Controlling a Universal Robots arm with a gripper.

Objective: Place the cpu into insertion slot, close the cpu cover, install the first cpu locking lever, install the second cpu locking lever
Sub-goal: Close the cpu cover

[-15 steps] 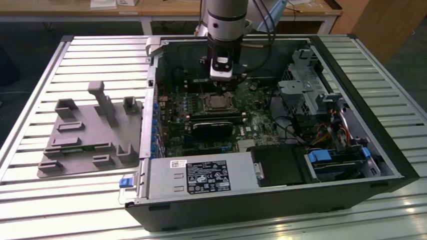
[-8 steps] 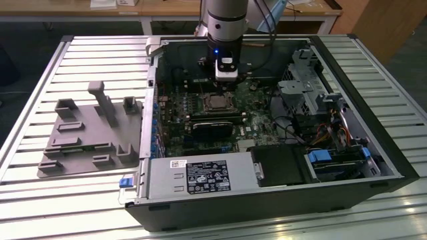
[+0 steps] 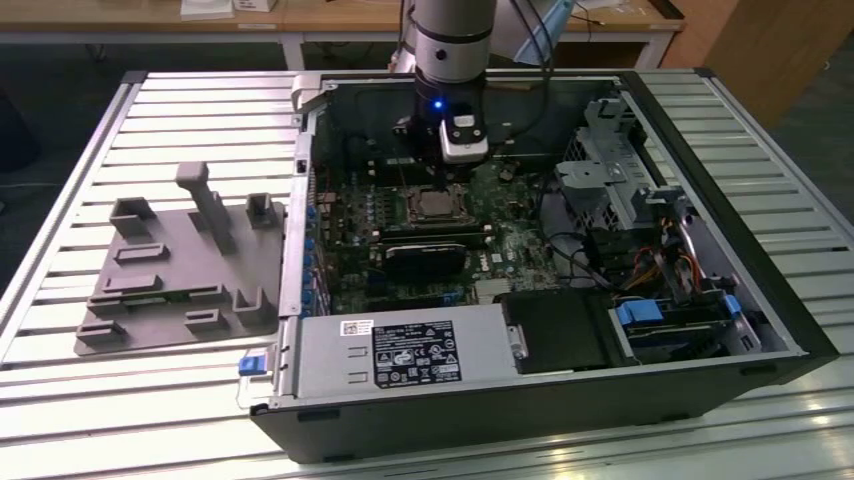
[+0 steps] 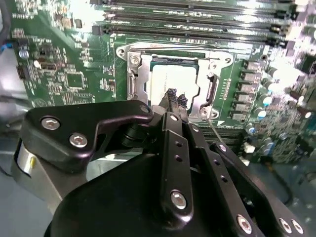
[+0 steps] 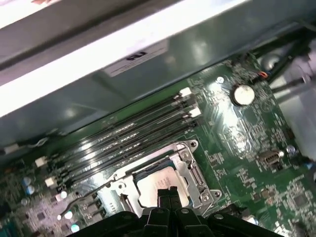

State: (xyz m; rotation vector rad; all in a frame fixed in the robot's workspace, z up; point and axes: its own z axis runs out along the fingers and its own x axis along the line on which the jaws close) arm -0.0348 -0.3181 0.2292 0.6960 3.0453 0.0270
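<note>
One cpu (image 4: pixel 173 79): sat in insertion slot (image 4: pixel 210 93), cpu cover (image 4: pixel 140 81) flat over it.
Gripper (image 4: pixel 174 96): fingers were pressed together, empty, just above cpu.
Risk: off-centre tips could have scraped cpu or skidded off cpu cover.

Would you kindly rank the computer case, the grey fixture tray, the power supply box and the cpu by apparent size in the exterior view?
Largest to smallest:
1. computer case
2. grey fixture tray
3. power supply box, fairly close to the tray
4. cpu, by far the smallest
</note>
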